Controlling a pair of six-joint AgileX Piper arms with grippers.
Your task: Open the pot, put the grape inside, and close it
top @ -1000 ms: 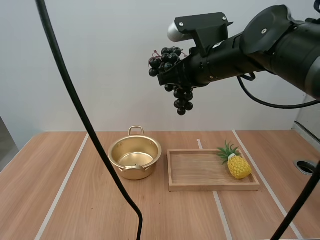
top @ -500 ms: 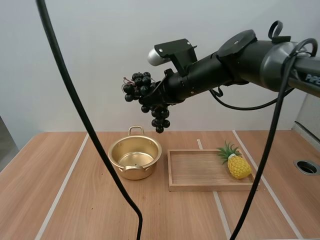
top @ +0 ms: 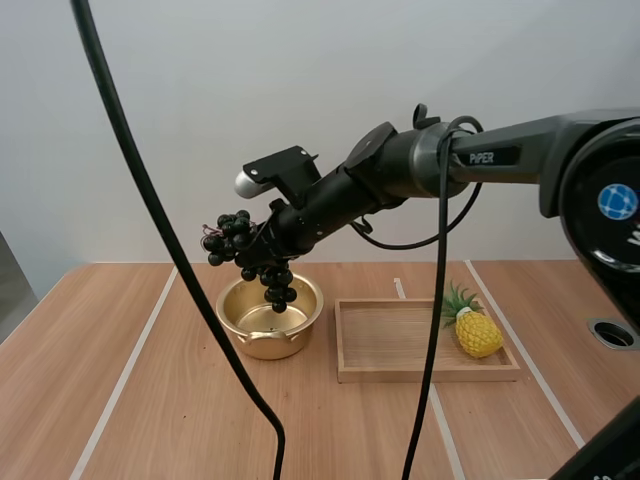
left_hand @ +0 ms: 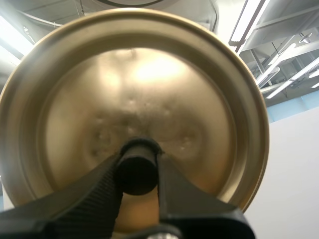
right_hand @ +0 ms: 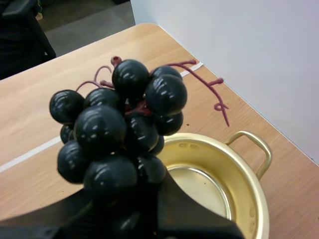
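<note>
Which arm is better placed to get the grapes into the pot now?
Right. The right gripper holds the grape bunch directly over the open pot. The left gripper is busy, pinched on the knob of the lid.

Open pot (top: 265,345) mouth under hanging grapes (top: 232,240); tray (top: 430,375) with pineapple (top: 478,335) crowds pot's right side.

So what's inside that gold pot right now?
Nothing that I can see: the pot shows a bare, shiny bottom. The grapes hang over it in the right hand, hiding part of the inside.
</note>
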